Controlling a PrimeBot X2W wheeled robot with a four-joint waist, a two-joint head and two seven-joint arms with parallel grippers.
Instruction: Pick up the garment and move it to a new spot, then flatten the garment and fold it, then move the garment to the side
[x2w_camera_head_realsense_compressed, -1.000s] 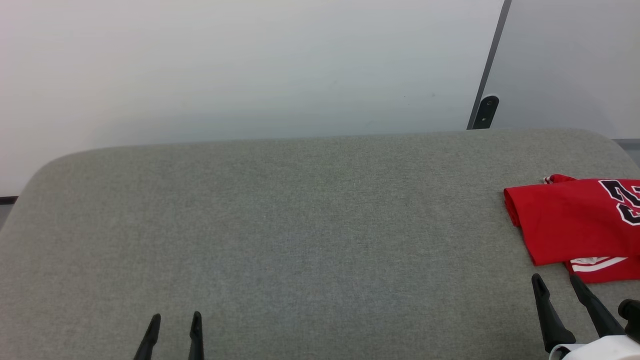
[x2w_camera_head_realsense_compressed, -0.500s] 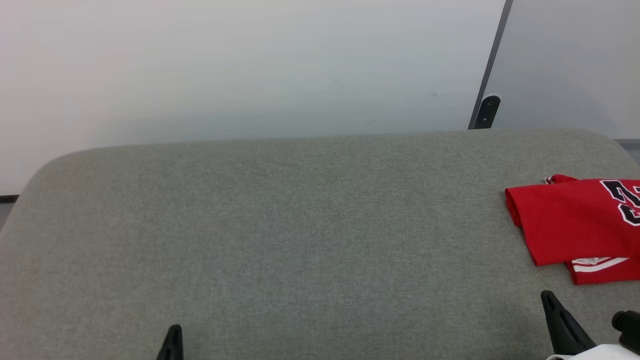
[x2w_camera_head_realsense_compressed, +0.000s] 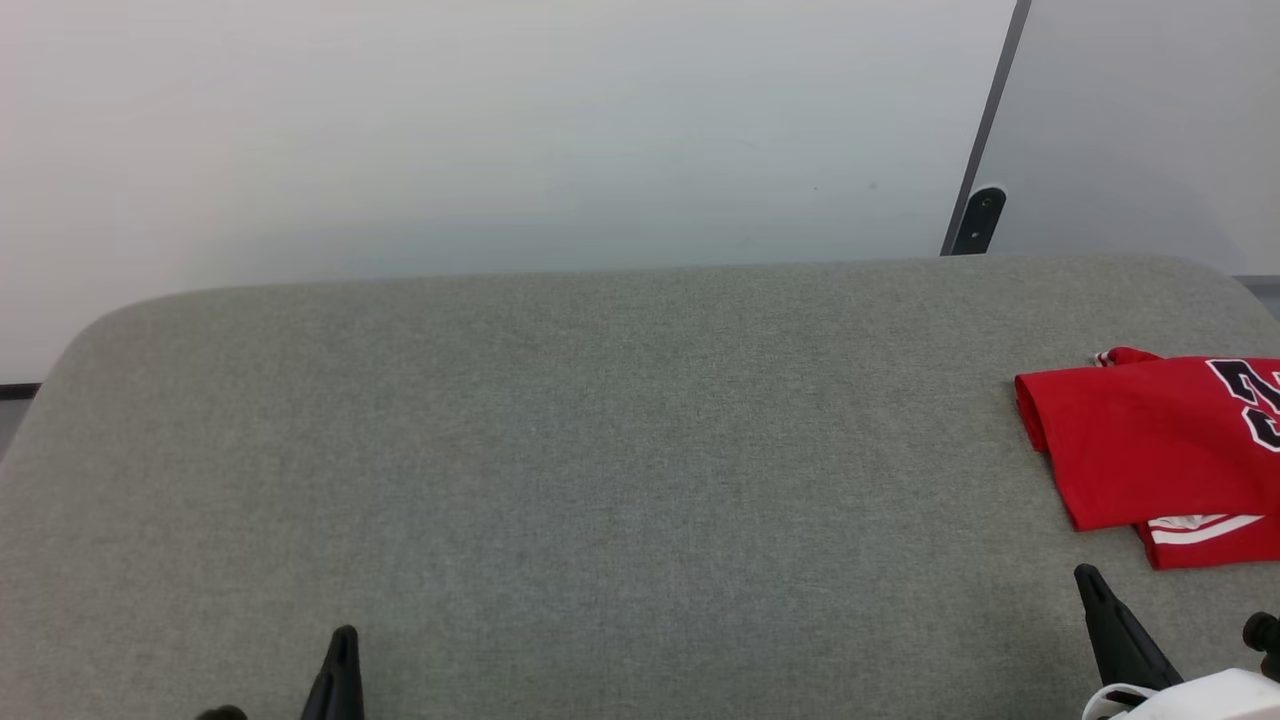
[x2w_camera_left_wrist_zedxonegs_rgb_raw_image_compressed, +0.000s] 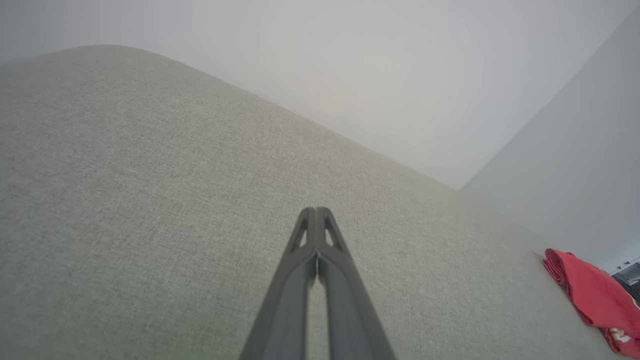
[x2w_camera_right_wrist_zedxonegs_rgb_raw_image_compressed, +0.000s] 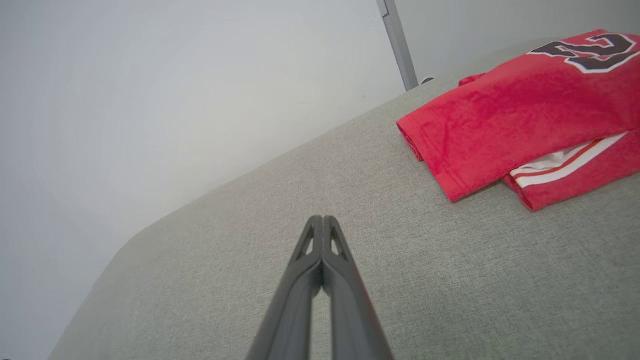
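Revealing garment (x2w_camera_right_wrist_zedxonegs_rgb_raw_image_compressed: 500, 120) layers, right wrist view

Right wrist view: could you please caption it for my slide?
Shut right gripper over grey fabric surface, folded red garment lying apart.

The red shirt (x2w_camera_right_wrist_zedxonegs_rgb_raw_image_compressed: 500, 125) lies folded on the grey fabric-covered table (x2w_camera_right_wrist_zedxonegs_rgb_raw_image_compressed: 200, 260), its thick folded edge turned toward the open cloth. A black, white-edged number (x2w_camera_right_wrist_zedxonegs_rgb_raw_image_compressed: 585, 50) shows on the shirt's top layer (cut off by the frame, so it cannot be read whole). From under that layer's near hem peeks a white trim (x2w_camera_right_wrist_zedxonegs_rgb_raw_image_compressed: 565, 167) with a red stripe, over a lower red layer. Well apart from the shirt, nearer the camera, the right gripper (x2w_camera_right_wrist_zedxonegs_rgb_raw_image_compressed: 323, 220) hangs over bare cloth, its two dark fingers pressed together and holding nothing. Behind the shirt stands a pale wall (x2w_camera_right_wrist_zedxonegs_rgb_raw_image_compressed: 150, 100), with a grey post (x2w_camera_right_wrist_zedxonegs_rgb_raw_image_compressed: 397, 45) rising just beyond the shirt's far corner.
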